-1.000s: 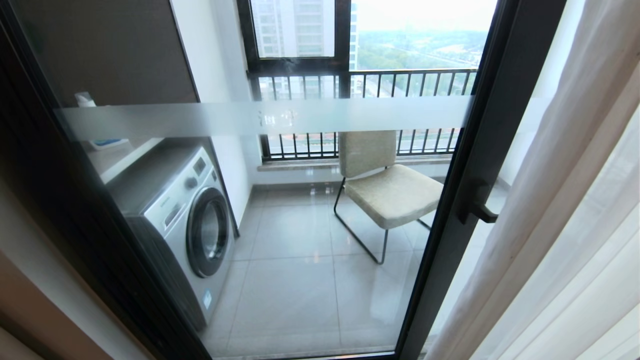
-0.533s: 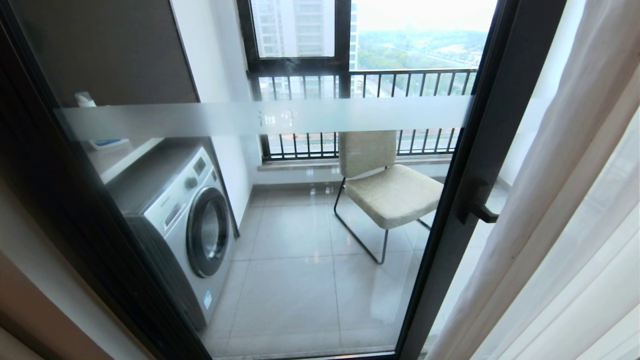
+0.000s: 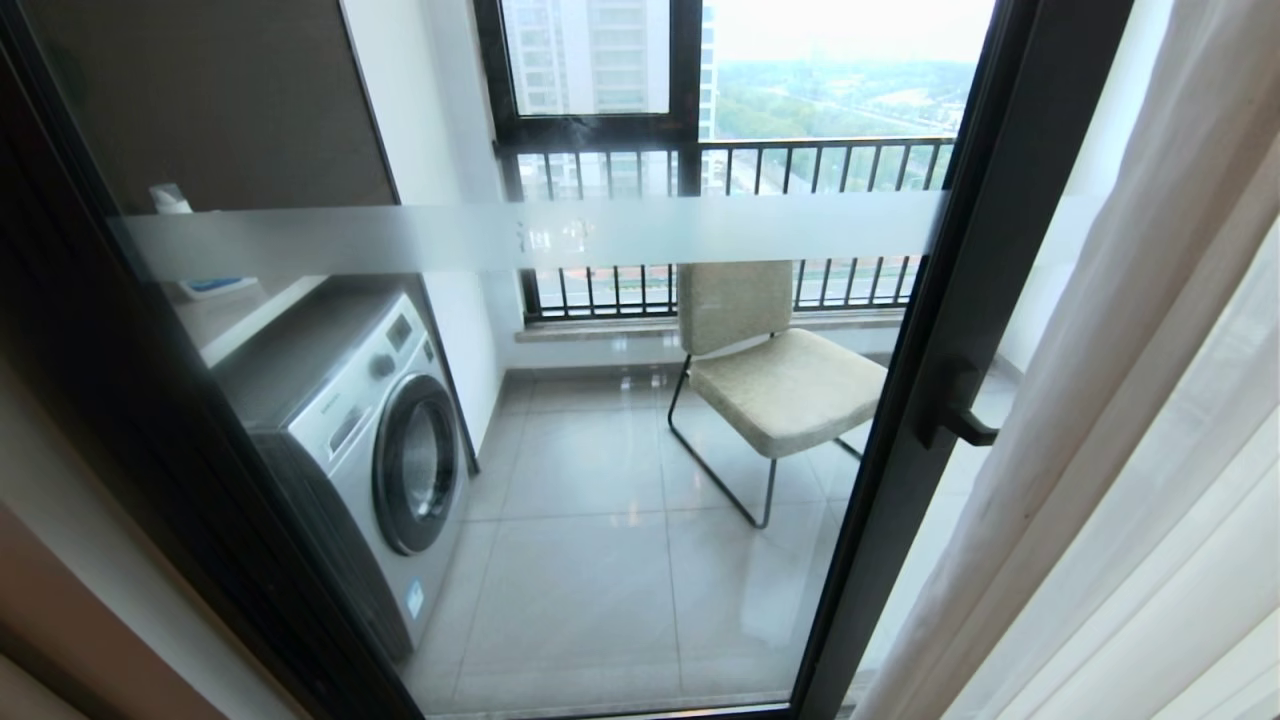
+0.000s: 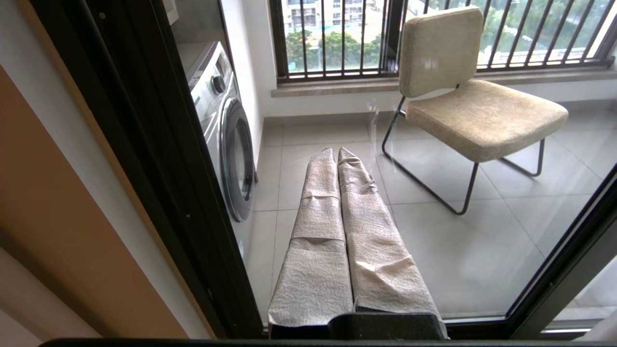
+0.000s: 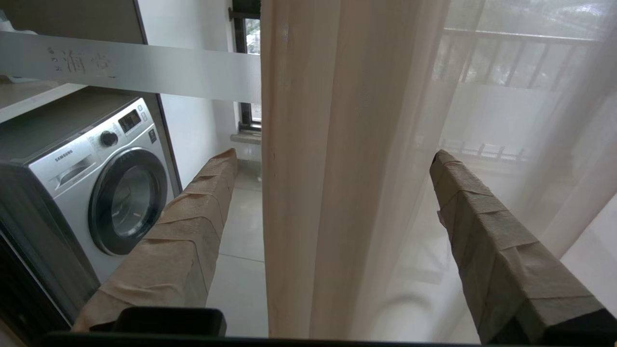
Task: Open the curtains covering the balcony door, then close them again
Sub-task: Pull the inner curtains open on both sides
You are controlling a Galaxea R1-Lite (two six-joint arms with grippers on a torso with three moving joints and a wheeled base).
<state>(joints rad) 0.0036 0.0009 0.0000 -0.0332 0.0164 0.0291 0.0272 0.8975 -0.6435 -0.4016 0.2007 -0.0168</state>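
Head view: balcony door (image 3: 600, 430) uncovered at frame centre; curtains (image 3: 1130, 440) gathered at right edge. I judged opening step done, closing step beginning. Right wrist view: right end effector (image 5: 332, 159) released, fingers (image 5: 202, 193) spread astride curtain edge, not touching. Left end effector (image 4: 337, 154) clenched, empty, aimed at glass beside washing machine (image 4: 226, 130). Next move, my judgement: advance, clench fabric, draw toward frame left.

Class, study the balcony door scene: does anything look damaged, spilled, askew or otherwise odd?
Nothing stands out. The curtains hang gathered at the right, the balcony door glass looks intact, and the chair and washing machine stand upright on a bare tiled floor.
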